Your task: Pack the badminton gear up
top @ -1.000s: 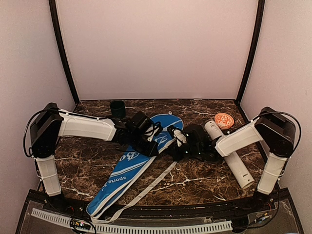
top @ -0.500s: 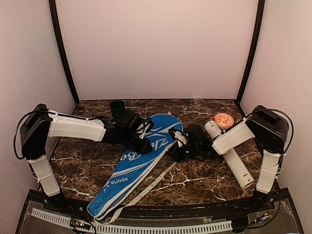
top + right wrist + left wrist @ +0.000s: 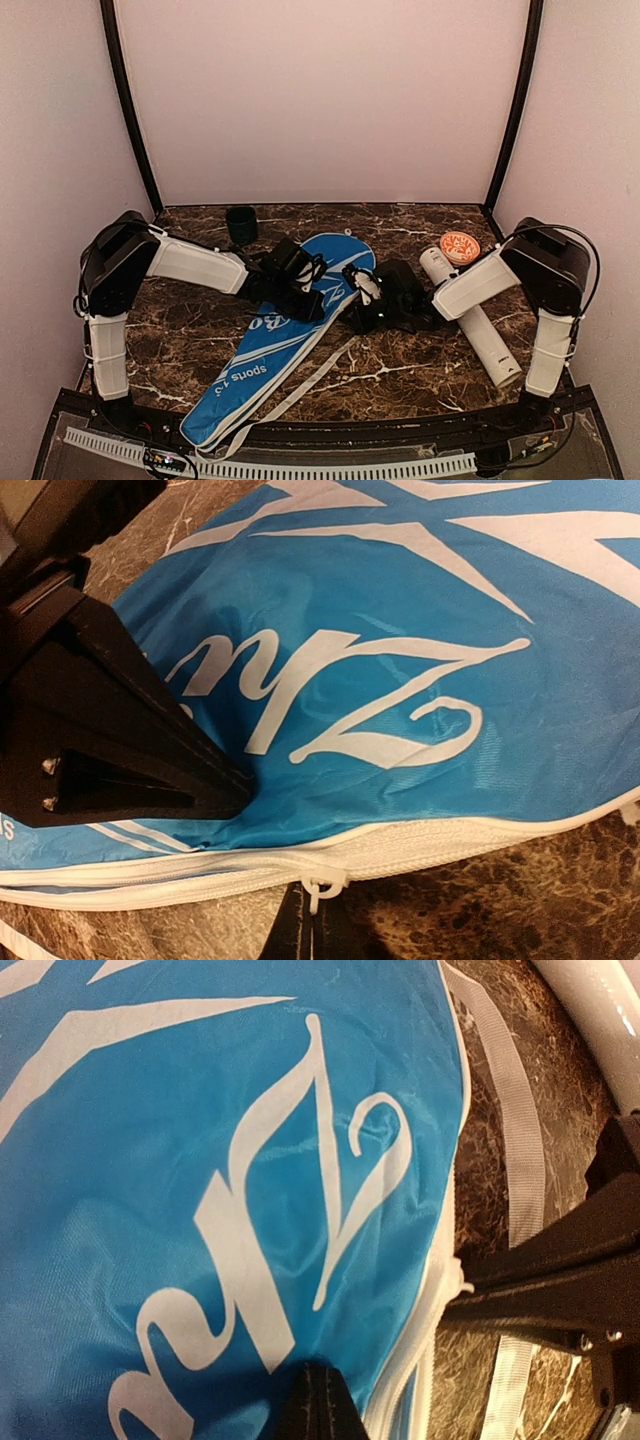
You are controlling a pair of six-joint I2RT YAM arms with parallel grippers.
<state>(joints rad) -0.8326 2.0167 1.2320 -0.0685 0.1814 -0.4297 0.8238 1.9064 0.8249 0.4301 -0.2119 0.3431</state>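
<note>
The blue racket bag with white lettering lies diagonally across the marble table. My left gripper is shut with its tips pinched into the bag's blue cloth near the lettering. My right gripper is at the bag's right edge, shut on the small white zipper pull of the white zipper. The zipper tracks are parted left of the pull and joined right of it. The left fingers show as a black wedge on the bag. A long white tube lies under the right forearm.
A small dark cup stands at the back left. An orange round lid lies at the back right beside the tube's end. The bag's white strap trails over the table towards the front edge. Pale walls enclose three sides.
The left arm drew back to the left, then returned to the bag's middle and shut there. The right gripper stayed shut and moved slightly down. The bag shifted a little.
</note>
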